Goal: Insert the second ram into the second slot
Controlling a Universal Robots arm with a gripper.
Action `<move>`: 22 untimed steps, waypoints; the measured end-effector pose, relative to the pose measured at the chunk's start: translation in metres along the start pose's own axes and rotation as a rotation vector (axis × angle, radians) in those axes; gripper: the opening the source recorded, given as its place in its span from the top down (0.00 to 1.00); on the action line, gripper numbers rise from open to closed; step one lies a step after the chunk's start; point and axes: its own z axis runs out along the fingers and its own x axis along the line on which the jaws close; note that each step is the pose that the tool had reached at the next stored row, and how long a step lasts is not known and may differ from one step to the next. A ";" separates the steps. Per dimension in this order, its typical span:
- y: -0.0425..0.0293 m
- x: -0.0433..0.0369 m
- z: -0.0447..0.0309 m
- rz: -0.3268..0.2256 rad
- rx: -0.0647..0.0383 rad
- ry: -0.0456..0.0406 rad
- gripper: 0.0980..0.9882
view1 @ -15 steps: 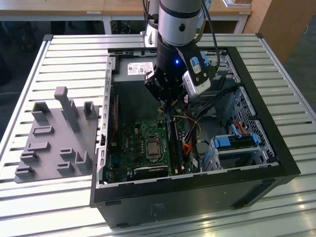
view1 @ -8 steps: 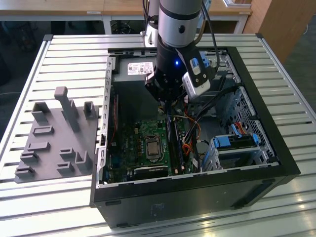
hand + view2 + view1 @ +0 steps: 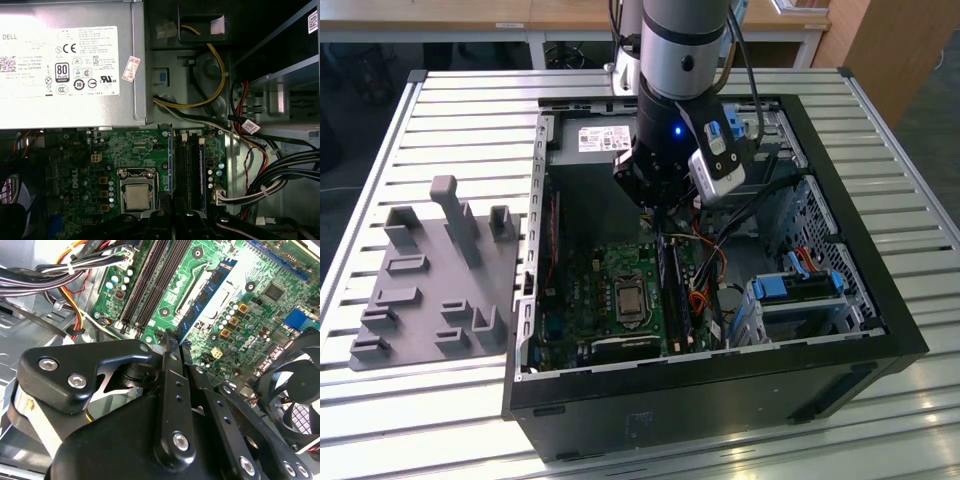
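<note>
Claw [image 3: 172, 345] pinching the second ram [image 3: 206, 292], long axis roughly parallel to the memory slots [image 3: 150, 285], above green motherboard [image 3: 165, 322]

In the second wrist view the gripper [image 3: 172, 344] has its black jaws clamped on one end of the second ram [image 3: 204, 295], a thin blue stick with black chips. It reaches away from the jaws edge-on above the green motherboard [image 3: 170, 292]. The stick is not in the black memory slots [image 3: 150, 280]: it hangs just beside them, running roughly their way, over the metal-framed processor socket [image 3: 237, 282]. On the slots' other side lies a bundle of black, orange and yellow cables [image 3: 65, 277], and a black fan [image 3: 295, 385] sits well apart from the slots, beyond the socket.
</note>
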 end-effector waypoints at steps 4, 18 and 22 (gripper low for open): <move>0.0000 0.0000 0.0001 0.000 0.000 0.0000 0.96; -0.0007 -0.0001 0.0061 -0.072 0.001 0.0016 0.96; -0.0073 -0.0005 0.0091 -0.068 0.000 0.0017 0.96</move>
